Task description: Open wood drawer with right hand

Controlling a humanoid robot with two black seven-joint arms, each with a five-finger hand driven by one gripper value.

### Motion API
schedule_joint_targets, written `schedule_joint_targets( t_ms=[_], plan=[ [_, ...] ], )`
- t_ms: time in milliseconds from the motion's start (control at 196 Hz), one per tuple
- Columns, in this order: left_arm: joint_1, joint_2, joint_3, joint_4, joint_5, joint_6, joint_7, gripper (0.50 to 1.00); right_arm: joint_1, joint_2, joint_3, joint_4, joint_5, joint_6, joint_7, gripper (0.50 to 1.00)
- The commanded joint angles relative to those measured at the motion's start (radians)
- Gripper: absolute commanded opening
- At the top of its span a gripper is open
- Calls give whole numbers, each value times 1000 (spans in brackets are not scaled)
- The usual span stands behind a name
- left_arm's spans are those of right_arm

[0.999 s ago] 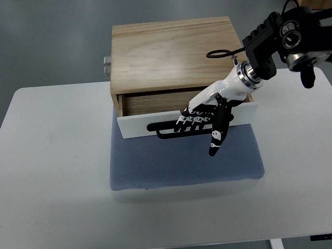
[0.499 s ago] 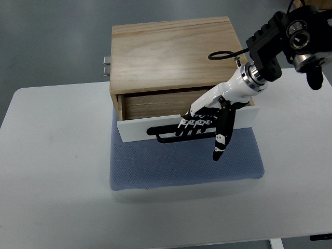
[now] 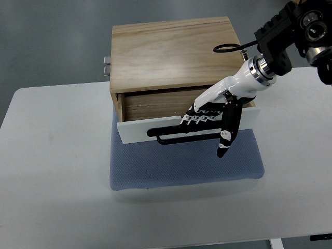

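Grey floor shows beyond the far edge of the white tabletop point(image 3: 57, 171), and from my remote seat I look down steeply on the whole setup. A blue-grey mat point(image 3: 181, 163) lies at the middle of the tabletop, running toward the near edge. The wood drawer box point(image 3: 174, 52) stands on the far part of that mat, and its back overhangs the tabletop's far edge. A small metal fitting point(image 3: 106, 66) sticks out of the box's left side near the back.

The drawer point(image 3: 140, 129) is partly pulled out toward the near edge; I can see a strip of its wooden inside behind the white front panel. A black bar handle point(image 3: 166, 138) runs across that panel.

My right robot hand point(image 3: 210, 116) comes in from the far right corner on a black arm with a loop of cable above the wrist. Its four fingers point(image 3: 193, 120) are curled over the drawer front and hooked onto the handle, while the thumb point(image 3: 226, 141) hangs straight down past the panel over the mat. I cannot see the left arm anywhere in this view
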Motion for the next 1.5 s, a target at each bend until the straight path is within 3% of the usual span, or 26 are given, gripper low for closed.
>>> schedule_joint_targets(
  t_ms=[0, 347, 576, 846, 917, 1060, 1126, 1177, 1182, 1350, 1401, 1407, 1493],
  plan=[
    [-1, 0, 0, 0, 0, 0, 0, 1000, 22, -14, 2, 1, 13, 0, 0, 944],
    [-1, 0, 1, 0, 0, 0, 0, 1000, 117, -129, 60, -45, 159, 0, 6, 944],
    [0, 0, 1, 0, 0, 0, 0, 1000, 15, -228, 206, -114, 277, -2, 31, 942],
    [0, 0, 0, 0, 0, 0, 0, 1000, -190, -299, 429, -242, 314, -269, 123, 942],
    [-1, 0, 0, 0, 0, 0, 0, 1000, -273, -301, 521, -306, 319, -352, 124, 942],
    [-1, 0, 0, 0, 0, 0, 0, 1000, -440, -270, 736, -464, 317, -427, 123, 942],
    [0, 0, 0, 0, 0, 0, 0, 1000, -498, -238, 816, -544, 312, -439, 123, 942],
    [0, 0, 0, 0, 0, 0, 0, 1000, -498, -238, 816, -544, 312, -439, 123, 942],
    [0, 0, 0, 0, 0, 0, 0, 1000, -535, -209, 863, -611, 312, -447, 123, 942],
    [0, 0, 0, 0, 0, 0, 0, 1000, -644, -121, 988, -809, 311, -455, 138, 944],
    [0, 0, 0, 0, 0, 0, 0, 1000, -644, -121, 988, -809, 311, -455, 138, 944],
    [0, 0, 0, 0, 0, 0, 0, 1000, -678, -88, 1026, -876, 308, -453, 146, 944],
    [0, 0, 0, 0, 0, 0, 0, 1000, -721, -35, 1071, -972, 305, -444, 161, 944]
  ],
)
